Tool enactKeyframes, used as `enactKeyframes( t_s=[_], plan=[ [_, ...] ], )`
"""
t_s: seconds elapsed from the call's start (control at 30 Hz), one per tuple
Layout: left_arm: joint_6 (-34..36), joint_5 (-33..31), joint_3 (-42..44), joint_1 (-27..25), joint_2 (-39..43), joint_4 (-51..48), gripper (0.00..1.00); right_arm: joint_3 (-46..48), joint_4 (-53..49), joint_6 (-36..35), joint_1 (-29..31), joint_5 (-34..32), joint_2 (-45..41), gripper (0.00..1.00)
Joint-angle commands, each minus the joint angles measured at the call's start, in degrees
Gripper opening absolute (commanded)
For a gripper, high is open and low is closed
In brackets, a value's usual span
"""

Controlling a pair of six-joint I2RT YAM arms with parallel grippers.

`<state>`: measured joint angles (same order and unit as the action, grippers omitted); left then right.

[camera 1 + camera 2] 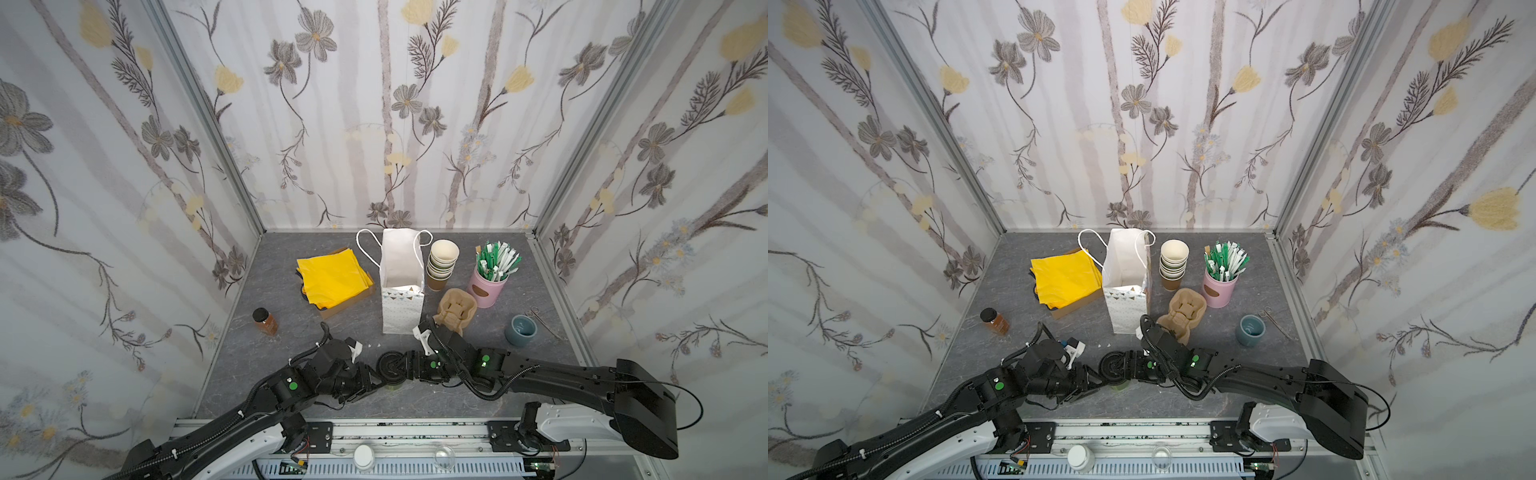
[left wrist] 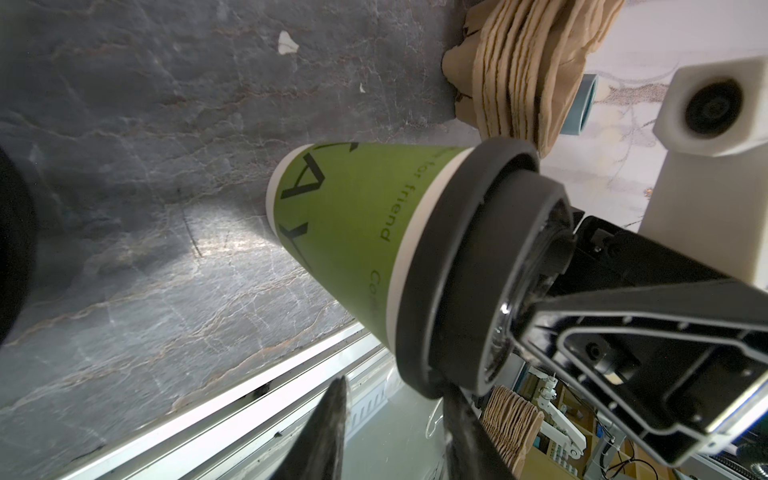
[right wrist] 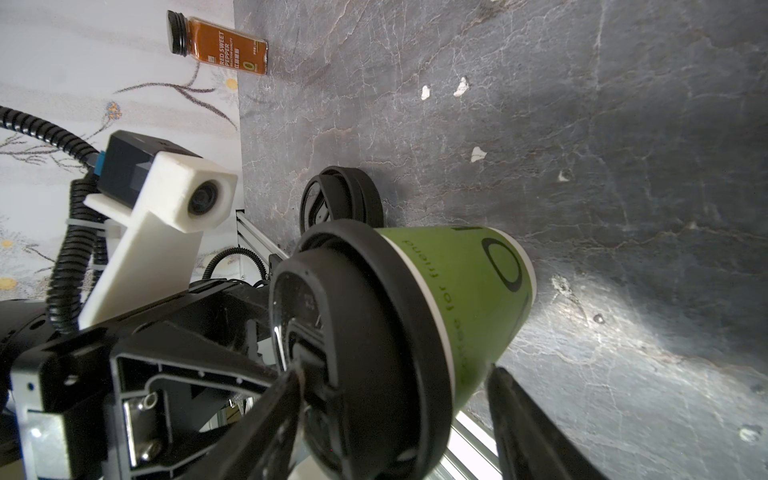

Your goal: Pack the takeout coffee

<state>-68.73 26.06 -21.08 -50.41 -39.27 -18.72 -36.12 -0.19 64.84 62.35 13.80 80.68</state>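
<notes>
Right pincer (image 3: 395, 374) is spread wide, with one finger over the lid top and the other alongside the body of the small olive-green paper cup with black plastic sip lid (image 3: 457, 299). Dark lettering on cup body, white band under lid rim. Cup stands upright on grey stone-look worktop (image 1: 232, 374), front centre, directly between the two pincers in both top views. Left pincer (image 2: 395, 384) is partly spread, tips just beside the lid rim. Tall white paper bag (image 1: 402, 291) stands behind, apart.
</notes>
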Motion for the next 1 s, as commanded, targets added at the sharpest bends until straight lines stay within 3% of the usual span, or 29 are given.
enactKeyframes(
  t_s=[0.0, 0.37, 0.97],
  plan=[
    [-1.1, -2.1, 0.9, 0.1, -0.1, 0.4, 0.36, -0.3, -0.4, -0.4, 0.1, -0.2, 0.4, 0.71],
    [-0.9, -2.4, 3.8, 0.0, -0.5, -0.2, 0.29, -0.2, -1.1, -0.4, 0.0, -0.5, 0.5, 0.7],
    [0.5, -3.1, 3.5, -0.1, -1.1, -2.5, 0.26, -0.3, -1.6, -0.1, 0.1, -0.5, 0.8, 0.68]
  ],
)
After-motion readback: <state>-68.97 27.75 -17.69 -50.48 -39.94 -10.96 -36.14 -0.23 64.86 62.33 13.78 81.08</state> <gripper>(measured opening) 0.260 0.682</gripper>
